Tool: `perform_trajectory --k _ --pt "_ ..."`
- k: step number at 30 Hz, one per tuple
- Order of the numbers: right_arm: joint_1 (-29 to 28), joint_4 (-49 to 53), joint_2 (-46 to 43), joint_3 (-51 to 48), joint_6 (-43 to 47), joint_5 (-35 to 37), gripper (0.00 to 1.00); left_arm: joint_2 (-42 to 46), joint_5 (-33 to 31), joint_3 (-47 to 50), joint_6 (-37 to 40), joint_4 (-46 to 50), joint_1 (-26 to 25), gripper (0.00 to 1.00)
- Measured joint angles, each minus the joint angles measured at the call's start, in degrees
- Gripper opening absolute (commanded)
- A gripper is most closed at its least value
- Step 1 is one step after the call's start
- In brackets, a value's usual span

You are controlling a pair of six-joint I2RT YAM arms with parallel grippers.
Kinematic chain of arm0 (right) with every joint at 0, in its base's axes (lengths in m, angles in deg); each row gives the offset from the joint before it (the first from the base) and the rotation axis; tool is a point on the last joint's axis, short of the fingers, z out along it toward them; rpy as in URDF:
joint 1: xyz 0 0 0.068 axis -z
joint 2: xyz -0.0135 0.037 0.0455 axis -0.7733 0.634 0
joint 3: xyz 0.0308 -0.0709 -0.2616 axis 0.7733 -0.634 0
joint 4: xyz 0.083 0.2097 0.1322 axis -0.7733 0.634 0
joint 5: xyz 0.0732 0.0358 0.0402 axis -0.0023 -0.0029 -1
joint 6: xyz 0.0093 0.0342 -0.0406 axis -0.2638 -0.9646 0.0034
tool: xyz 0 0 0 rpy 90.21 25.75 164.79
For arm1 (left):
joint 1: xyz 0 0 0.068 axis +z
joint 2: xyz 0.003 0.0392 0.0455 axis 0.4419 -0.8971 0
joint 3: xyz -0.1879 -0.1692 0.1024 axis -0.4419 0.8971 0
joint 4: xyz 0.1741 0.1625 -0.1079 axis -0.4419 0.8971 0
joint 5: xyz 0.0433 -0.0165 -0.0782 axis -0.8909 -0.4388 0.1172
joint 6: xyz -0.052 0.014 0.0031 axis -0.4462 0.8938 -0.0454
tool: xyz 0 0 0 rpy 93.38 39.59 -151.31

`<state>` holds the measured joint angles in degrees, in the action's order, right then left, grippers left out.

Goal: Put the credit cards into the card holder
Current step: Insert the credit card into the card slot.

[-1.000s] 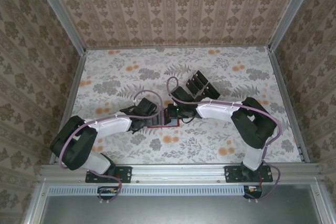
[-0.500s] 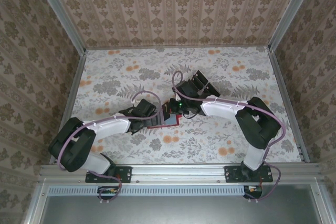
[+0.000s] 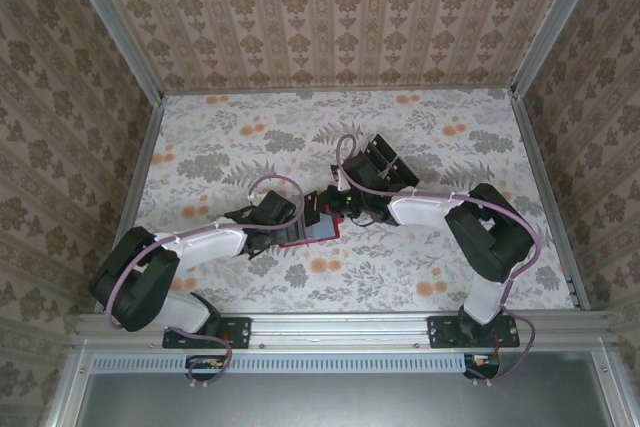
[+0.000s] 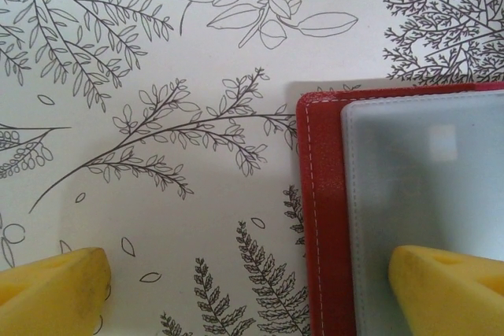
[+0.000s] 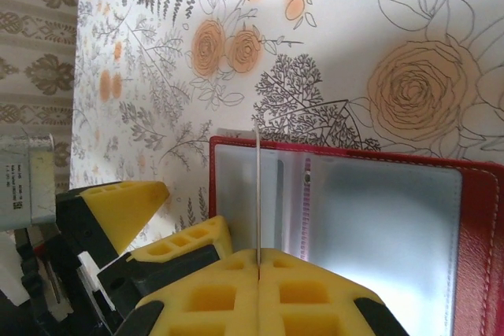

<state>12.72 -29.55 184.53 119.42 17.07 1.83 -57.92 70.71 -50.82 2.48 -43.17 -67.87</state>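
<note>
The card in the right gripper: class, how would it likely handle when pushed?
The card looks hairline-thin edge-on, so probably light. It stands straight from the shut right gripper, so likely stiff enough to slide into the card holder.

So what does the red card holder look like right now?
The card holder lies open and flat on the flowery table. Its red, leather-like cover has pale stitching; inside are shiny greyish sleeves. One finger of the open left gripper sits on a grey page, seemingly pinning it.
</note>
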Motion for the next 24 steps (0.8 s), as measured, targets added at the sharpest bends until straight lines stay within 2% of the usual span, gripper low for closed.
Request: perform_trajectory --k 24 --pt "0.09 -8.94 3.67 -4.57 -1.36 -2.49 0.00 0.04 -0.24 0.17 -0.09 -0.04 -0.04 1.00"
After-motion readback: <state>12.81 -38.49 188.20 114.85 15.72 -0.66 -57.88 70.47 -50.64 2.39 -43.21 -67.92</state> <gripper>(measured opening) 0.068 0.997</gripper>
